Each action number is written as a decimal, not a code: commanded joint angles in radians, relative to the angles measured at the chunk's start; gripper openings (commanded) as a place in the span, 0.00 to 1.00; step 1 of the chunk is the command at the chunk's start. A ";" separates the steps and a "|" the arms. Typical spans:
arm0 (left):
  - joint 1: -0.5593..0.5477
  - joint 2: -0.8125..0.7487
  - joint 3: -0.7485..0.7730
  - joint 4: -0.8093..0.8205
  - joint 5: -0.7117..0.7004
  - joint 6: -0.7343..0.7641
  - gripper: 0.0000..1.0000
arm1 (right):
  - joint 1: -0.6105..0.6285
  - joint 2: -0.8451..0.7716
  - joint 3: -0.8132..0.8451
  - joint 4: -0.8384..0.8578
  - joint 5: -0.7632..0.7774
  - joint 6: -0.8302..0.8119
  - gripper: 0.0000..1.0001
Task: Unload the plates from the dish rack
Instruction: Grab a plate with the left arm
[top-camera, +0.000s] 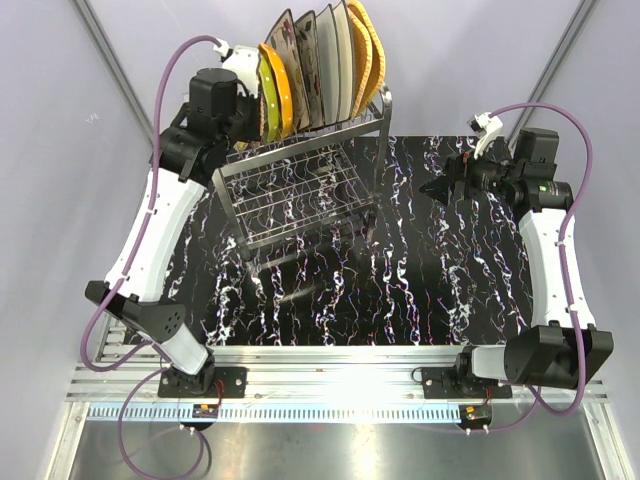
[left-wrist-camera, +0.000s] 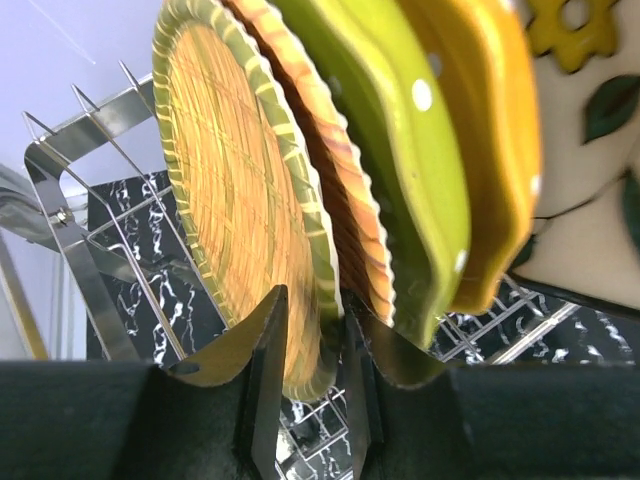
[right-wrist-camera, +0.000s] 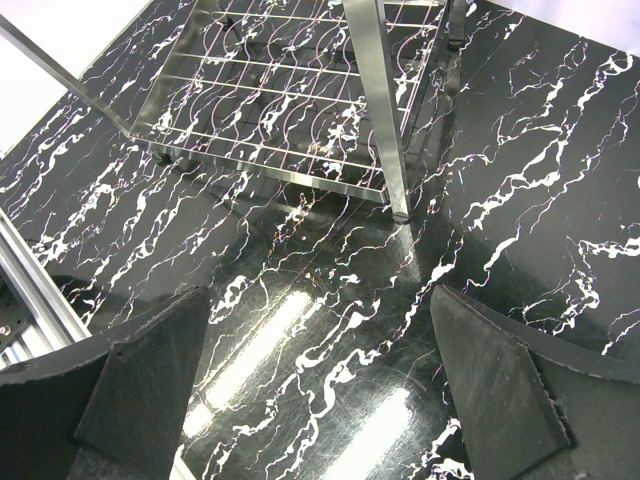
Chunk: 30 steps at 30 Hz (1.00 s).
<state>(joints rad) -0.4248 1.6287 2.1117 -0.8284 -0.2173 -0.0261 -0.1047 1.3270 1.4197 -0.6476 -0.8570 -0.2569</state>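
The steel dish rack (top-camera: 300, 190) stands at the back left of the table with a row of upright plates on top. In the left wrist view a round woven tan-orange plate (left-wrist-camera: 240, 190) is the nearest one, then a second woven plate (left-wrist-camera: 345, 200), a lime-green dotted one (left-wrist-camera: 400, 130), an orange one (left-wrist-camera: 490, 150) and a cream floral one (left-wrist-camera: 590, 220). My left gripper (left-wrist-camera: 312, 340) is closing on the bottom rim of the round woven plate, at the row's left end (top-camera: 252, 112). My right gripper (top-camera: 432, 187) is open and empty right of the rack, above the table (right-wrist-camera: 320, 300).
The rack's lower wire shelf (right-wrist-camera: 290, 100) and a leg (right-wrist-camera: 385, 130) are ahead of the right gripper. Upright prongs (left-wrist-camera: 100, 110) stand left of the nearest plate. More plates, white (top-camera: 342, 60) and woven tan (top-camera: 368, 55), fill the row's right end. The black marble table (top-camera: 450, 270) lies under it all.
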 joint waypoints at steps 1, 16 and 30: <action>-0.006 0.011 -0.022 0.080 -0.051 0.055 0.28 | 0.003 -0.017 0.004 0.032 -0.002 -0.002 1.00; -0.026 -0.076 -0.081 0.242 -0.094 0.072 0.00 | 0.003 -0.018 0.012 0.034 -0.001 0.005 1.00; -0.028 -0.170 -0.110 0.360 -0.114 -0.026 0.00 | 0.003 -0.015 0.019 0.040 -0.011 0.019 1.00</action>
<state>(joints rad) -0.4480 1.5158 2.0022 -0.6102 -0.3149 -0.0265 -0.1047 1.3270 1.4197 -0.6472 -0.8562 -0.2516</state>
